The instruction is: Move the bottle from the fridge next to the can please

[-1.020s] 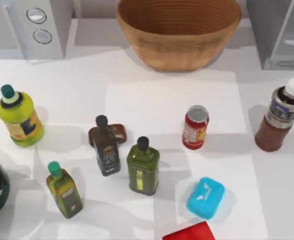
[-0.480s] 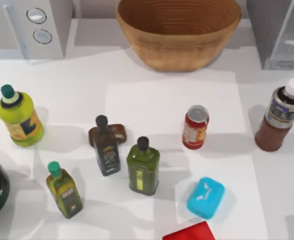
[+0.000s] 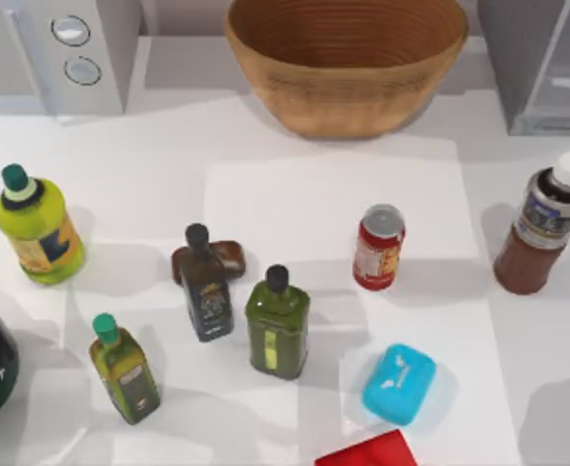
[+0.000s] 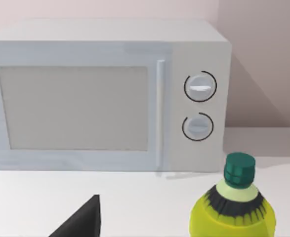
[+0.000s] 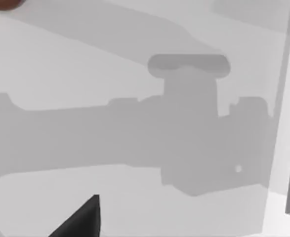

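The reddish-brown bottle [image 3: 542,229] with white cap and grey label stands upright on the table near the right edge, in front of the grey fridge [image 3: 542,63] at the back right. The small red can [image 3: 379,247] stands to the bottle's left, well apart from it. A dark part of my right gripper [image 5: 80,219] hangs over bare white table crossed by an arm-shaped shadow, with a reddish-brown sliver [image 5: 1,3] at the picture's corner. A dark part of my left gripper [image 4: 80,222] faces the white appliance [image 4: 110,94] at the back left.
A wicker basket [image 3: 348,58] sits at the back middle. A yellow-green bottle [image 3: 37,228], three dark olive bottles [image 3: 278,325], a brown block [image 3: 228,257], a blue box [image 3: 399,384] and a red thing [image 3: 367,451] crowd the left and front.
A soft shadow has spread over the table's front right corner. The bottle, the can and the other things have not moved.
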Available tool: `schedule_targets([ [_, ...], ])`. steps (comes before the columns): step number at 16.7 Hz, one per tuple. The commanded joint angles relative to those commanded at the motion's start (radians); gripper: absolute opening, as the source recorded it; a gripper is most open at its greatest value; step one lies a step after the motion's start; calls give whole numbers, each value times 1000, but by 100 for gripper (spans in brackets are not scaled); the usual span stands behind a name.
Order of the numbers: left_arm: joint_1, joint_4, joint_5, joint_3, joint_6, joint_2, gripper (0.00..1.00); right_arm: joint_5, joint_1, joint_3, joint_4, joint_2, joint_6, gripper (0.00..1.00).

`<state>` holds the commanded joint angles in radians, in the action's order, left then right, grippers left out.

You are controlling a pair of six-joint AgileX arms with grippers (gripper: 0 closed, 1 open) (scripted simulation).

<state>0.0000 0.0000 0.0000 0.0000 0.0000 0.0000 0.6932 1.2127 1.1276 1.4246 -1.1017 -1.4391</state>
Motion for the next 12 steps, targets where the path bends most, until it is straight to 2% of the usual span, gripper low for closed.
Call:
schedule_targets([
  [3,0,0,0,0,0,0,100,108,260,84,14,-310,-282,100],
  [6,0,0,0,0,0,0,100,185,455,146,26,-537,-472,100],
  [9,0,0,0,0,0,0,100,233,567,185,37,-670,-568,100],
  [12,0,0,0,0,0,0,100,249,598,200,44,-713,-591,100],
])
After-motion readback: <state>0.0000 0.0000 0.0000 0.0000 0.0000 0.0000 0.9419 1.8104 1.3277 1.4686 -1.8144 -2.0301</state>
